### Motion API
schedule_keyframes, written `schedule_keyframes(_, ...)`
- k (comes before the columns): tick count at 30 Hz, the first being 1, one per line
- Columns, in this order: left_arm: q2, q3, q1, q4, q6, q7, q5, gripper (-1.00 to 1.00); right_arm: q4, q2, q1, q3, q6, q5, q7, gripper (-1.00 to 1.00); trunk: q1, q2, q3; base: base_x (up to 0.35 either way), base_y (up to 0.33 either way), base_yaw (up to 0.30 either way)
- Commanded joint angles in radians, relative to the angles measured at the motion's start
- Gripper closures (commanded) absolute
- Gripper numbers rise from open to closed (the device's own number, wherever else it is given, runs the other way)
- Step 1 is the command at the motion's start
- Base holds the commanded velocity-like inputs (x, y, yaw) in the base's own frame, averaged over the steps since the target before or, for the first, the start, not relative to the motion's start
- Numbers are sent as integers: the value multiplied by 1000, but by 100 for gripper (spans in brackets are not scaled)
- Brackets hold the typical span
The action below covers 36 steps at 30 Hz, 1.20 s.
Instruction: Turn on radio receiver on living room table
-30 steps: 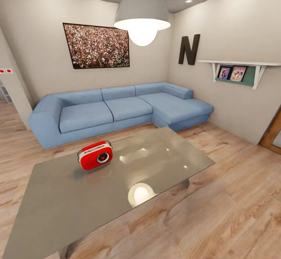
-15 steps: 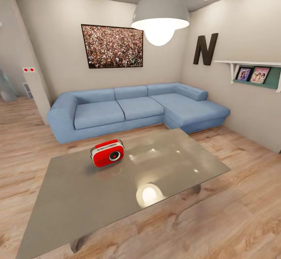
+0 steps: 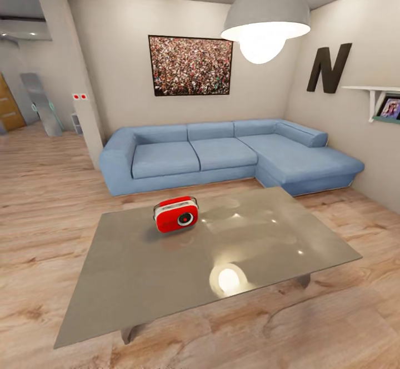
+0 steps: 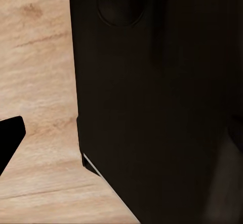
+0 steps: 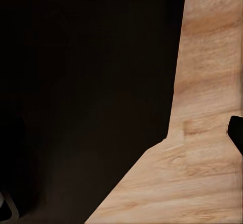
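You face the red radio receiver (image 3: 176,214) near the surface's (image 3: 166,280) far left corner, untouched; you must close in and switch it on. Gripper states: cannot tell.

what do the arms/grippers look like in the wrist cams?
Little to go on. Left wrist view: a broad matte black body with a round recess near one end and a thin pale edge line. Right wrist view: a plain black mass. No cables or markings legible.

The wall shelf (image 3: 383,98) is cut off by the edge; the pendant lamp (image 3: 266,13) loses its top.
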Motion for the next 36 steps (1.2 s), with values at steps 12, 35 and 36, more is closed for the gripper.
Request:
schedule_keyframes(12, 0, 0, 0, 0, 0, -1, -1, -100, 0, -1, 0, 0, 0, 0, 1, -100, 0, 0, -4, 45, 0, 214)
schedule_keyframes(35, 0, 0, 0, 0, 0, -1, -2, -100, 0, 0, 0, 0, 0, 0, 1, -100, 0, 0, -4, 256, 0, 8)
schedule_keyframes(36, 0, 0, 0, 0, 0, -1, -2, -100, 0, 0, 0, 0, 0, 0, 1, -100, 0, 0, -4, 23, 0, 135)
